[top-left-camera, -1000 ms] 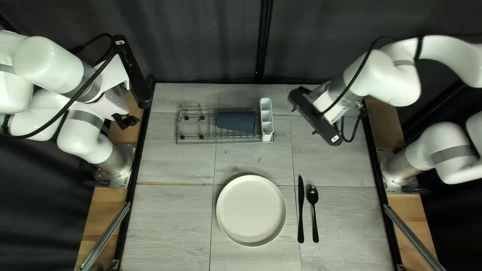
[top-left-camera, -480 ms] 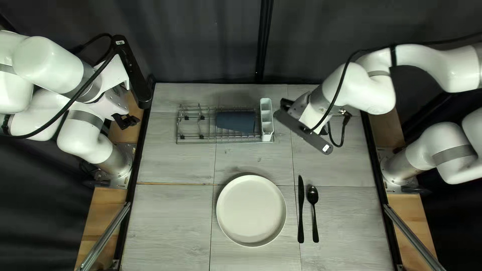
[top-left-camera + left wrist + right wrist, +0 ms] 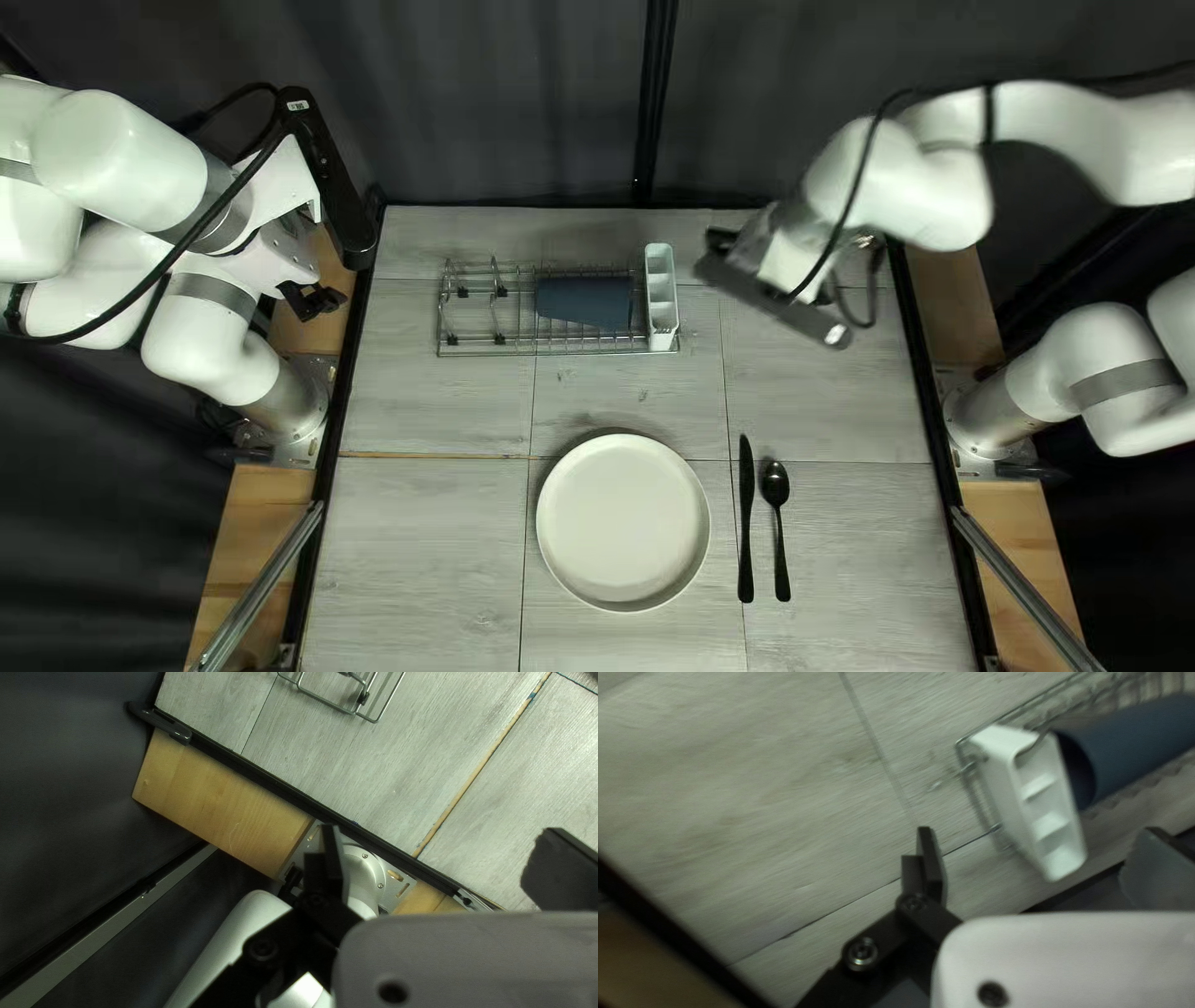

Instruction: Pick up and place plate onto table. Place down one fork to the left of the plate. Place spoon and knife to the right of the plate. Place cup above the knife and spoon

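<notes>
On the near half of the table [image 3: 411,548], the plate [image 3: 623,523] lies flat, with the knife [image 3: 746,535] to its right and the spoon [image 3: 776,483] just beyond that, handles toward the near edge. Farther back, the dark blue cup [image 3: 585,303] rests on its side in the wire rack [image 3: 498,355], its mouth (clearer from the right wrist view) facing the white cutlery holder [image 3: 661,299] at the rack's right end. The left gripper [image 3: 311,299] hangs at the table's left edge, its jaws wide open above the arm's base and a wooden board [image 3: 218,802]. The right gripper [image 3: 720,240] is over the table's far side, to the right of the cutlery holder. Its jaws are also spread wide, and the holder shows ahead of the gap.
</notes>
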`<state>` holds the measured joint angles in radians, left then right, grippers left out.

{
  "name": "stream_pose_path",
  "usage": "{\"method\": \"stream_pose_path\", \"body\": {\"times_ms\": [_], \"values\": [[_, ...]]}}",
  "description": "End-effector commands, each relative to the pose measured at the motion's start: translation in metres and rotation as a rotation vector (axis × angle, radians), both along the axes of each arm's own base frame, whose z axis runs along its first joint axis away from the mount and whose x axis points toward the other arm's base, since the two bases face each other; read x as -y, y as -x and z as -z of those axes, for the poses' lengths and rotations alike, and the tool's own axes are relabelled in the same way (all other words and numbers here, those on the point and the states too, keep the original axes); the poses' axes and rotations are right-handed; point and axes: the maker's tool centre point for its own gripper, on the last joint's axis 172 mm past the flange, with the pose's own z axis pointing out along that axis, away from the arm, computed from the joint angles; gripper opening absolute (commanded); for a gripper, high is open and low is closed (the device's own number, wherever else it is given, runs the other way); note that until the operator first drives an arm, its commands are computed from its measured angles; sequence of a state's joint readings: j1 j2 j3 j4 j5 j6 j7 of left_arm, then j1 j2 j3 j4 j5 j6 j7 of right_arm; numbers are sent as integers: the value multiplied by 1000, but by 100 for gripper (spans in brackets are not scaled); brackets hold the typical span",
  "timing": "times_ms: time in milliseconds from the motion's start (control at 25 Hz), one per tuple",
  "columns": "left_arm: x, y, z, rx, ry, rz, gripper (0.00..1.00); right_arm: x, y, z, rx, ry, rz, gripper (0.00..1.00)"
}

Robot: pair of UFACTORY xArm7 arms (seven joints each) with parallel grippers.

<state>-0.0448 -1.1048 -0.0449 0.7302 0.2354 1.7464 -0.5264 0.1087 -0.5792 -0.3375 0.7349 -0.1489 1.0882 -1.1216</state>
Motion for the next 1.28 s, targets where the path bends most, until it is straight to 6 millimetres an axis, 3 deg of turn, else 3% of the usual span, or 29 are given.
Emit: {"method": "stream_pose_path", "body": {"times_ms": [40,240,600,680,960,1160,1280], "values": [[0,0,0,0,0,0,100,16,72,-26,-9,-109,200,100],[0,0,0,0,0,0,100,25,101,-55,-23,-175,352,100],[0,0,0,0,0,0,100,19,105,-58,-18,-180,399,100],[0,-13,5,8,12,-12,100,19,105,-58,-18,-180,399,100],[-20,-113,30,69,-76,63,100,19,105,-58,-18,-180,399,100],[-21,-151,34,71,-116,133,100,19,105,-58,-18,-180,399,100],[-30,-146,30,36,-141,136,100,19,105,-58,-18,-180,399,100]]}}
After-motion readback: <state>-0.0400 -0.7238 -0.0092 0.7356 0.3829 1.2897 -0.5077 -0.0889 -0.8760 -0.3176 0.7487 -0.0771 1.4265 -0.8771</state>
